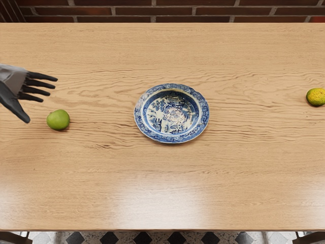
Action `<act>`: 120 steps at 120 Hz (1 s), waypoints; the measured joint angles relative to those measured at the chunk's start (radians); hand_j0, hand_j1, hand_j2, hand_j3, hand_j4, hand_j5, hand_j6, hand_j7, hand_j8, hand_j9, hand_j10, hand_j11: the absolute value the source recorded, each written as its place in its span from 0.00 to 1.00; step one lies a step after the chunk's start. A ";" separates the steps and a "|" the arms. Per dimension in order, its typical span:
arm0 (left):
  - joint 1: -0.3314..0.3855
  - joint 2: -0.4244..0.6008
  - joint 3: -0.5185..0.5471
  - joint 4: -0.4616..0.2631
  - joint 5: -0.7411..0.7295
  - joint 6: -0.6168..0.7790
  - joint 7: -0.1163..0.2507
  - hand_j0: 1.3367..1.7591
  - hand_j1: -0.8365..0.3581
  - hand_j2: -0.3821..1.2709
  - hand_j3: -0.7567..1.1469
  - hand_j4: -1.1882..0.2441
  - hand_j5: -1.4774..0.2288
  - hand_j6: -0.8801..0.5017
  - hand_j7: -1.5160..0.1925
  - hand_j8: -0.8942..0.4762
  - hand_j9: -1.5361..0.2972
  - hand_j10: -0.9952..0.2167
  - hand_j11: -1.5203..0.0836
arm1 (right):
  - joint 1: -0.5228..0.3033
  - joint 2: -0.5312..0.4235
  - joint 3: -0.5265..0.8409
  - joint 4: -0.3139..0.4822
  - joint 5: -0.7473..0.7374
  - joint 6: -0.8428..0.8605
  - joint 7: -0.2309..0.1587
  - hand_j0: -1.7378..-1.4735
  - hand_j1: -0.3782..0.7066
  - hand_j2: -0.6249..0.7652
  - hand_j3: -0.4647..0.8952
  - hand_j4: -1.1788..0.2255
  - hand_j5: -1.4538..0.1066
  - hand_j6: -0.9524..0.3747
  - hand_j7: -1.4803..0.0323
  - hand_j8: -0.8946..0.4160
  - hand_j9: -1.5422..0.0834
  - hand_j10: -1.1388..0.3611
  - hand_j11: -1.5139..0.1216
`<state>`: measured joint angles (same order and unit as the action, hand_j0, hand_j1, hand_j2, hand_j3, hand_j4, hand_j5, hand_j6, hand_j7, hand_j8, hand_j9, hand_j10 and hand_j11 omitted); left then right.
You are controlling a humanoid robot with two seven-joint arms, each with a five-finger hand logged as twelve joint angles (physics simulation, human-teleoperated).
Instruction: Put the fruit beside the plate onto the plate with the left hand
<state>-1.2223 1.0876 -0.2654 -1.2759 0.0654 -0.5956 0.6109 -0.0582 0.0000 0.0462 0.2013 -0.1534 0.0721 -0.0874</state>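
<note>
While the left hand (pixel 21 90) hovers with fingers spread and holding nothing, the green fruit (pixel 58 119) sits on the table (pixel 162 193) at the hand's 4 o'clock, apart from the thumb. It lies at 9 o'clock from the plate (pixel 171 138), well apart from it. This looks like the reach step: the next move calls for bringing the palm over the fruit and closing round it, then carrying it toward 3 o'clock. A yellow fruit (pixel 316 96) lies far out at the plate's 3 o'clock, against the frame edge. Most of the left arm is cut off; the right arm does not show.
</note>
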 joint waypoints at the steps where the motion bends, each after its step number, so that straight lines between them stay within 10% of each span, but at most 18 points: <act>1: 0.000 0.000 0.000 0.000 -0.001 -0.001 0.000 0.76 0.98 0.23 0.40 0.82 0.86 0.62 0.88 0.64 0.83 0.81 0.94 | 0.000 0.000 0.000 0.000 0.000 0.000 0.000 0.30 0.05 0.45 0.34 0.83 0.92 0.70 0.96 0.67 0.93 0.75 0.91; 35: -0.025 -0.067 -0.005 -0.003 0.115 0.018 0.000 0.76 0.99 0.23 0.40 0.82 0.86 0.63 0.88 0.65 0.83 0.81 0.94 | 0.000 0.000 0.001 0.001 0.000 0.000 0.000 0.30 0.05 0.45 0.34 0.83 0.92 0.70 0.96 0.67 0.93 0.75 0.91; 66: -0.019 -0.248 0.097 -0.068 0.554 0.566 0.000 0.76 0.99 0.23 0.40 0.82 0.86 0.63 0.88 0.64 0.83 0.81 0.94 | 0.000 0.000 0.001 0.001 0.000 0.000 0.000 0.30 0.05 0.45 0.34 0.83 0.92 0.70 0.96 0.67 0.93 0.75 0.91; 120: -0.055 -0.328 0.397 -0.149 0.759 0.832 0.000 0.76 0.96 0.24 0.40 0.80 0.84 0.61 0.86 0.62 0.81 0.79 0.92 | 0.000 0.000 0.001 0.000 0.000 0.000 0.000 0.30 0.05 0.45 0.34 0.83 0.92 0.70 0.96 0.67 0.93 0.75 0.91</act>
<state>-1.2777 0.7595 0.1321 -1.4244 0.8246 0.2366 0.6109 -0.0583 0.0000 0.0476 0.2017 -0.1534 0.0721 -0.0874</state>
